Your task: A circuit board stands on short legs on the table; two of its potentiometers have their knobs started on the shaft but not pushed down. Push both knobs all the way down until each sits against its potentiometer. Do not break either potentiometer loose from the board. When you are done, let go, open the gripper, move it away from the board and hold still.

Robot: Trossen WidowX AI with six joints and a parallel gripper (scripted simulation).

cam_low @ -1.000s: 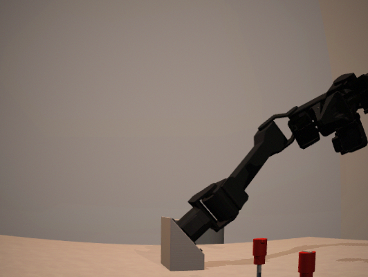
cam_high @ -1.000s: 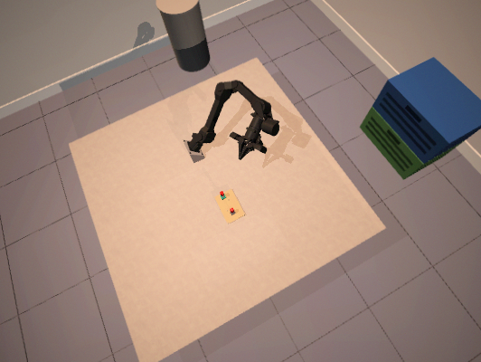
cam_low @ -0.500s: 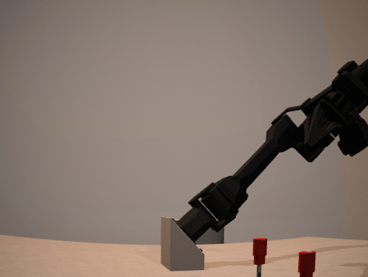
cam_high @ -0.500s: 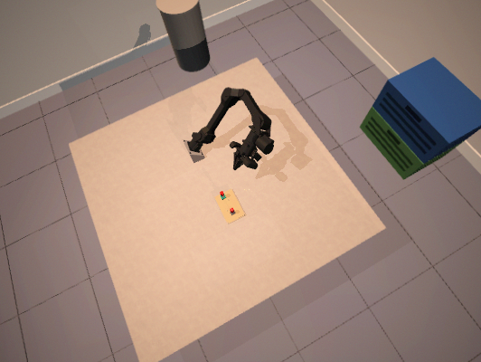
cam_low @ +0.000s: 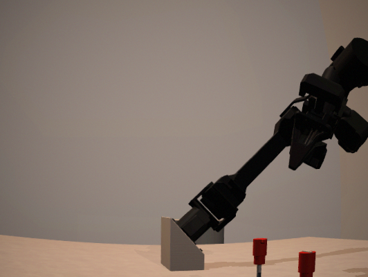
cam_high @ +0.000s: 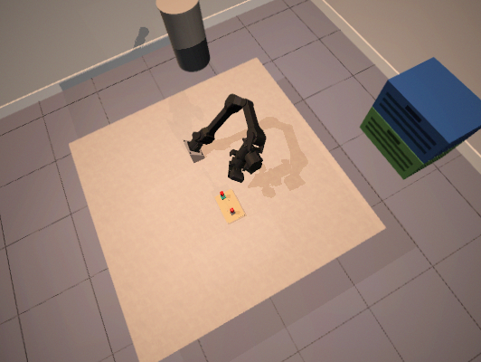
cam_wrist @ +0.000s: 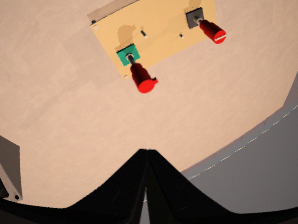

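The yellow circuit board (cam_high: pixel 234 204) (cam_wrist: pixel 162 30) stands on the table. A red knob (cam_high: pixel 221 194) (cam_low: pixel 259 250) (cam_wrist: pixel 144 81) is on the shaft of the green potentiometer (cam_wrist: pixel 128 54), with bare shaft showing below it. A second red knob (cam_high: pixel 231 210) (cam_low: pixel 307 264) (cam_wrist: pixel 215 33) is on the shaft of the dark potentiometer (cam_wrist: pixel 194 18), with a bit of shaft showing in the wrist view. My gripper (cam_low: pixel 293 168) (cam_wrist: pixel 146 156) is shut with nothing between the fingertips. It hangs above and to the side of the board, nearer the green potentiometer, and touches neither knob.
The arm's grey base bracket (cam_high: pixel 195 157) (cam_low: pixel 183 251) stands on the table (cam_high: pixel 181 271). Small parts stick up from the board between the potentiometers. A grey and black cylinder (cam_high: pixel 187 33) and a stack of blue and green crates (cam_high: pixel 434 100) stand beyond the table.
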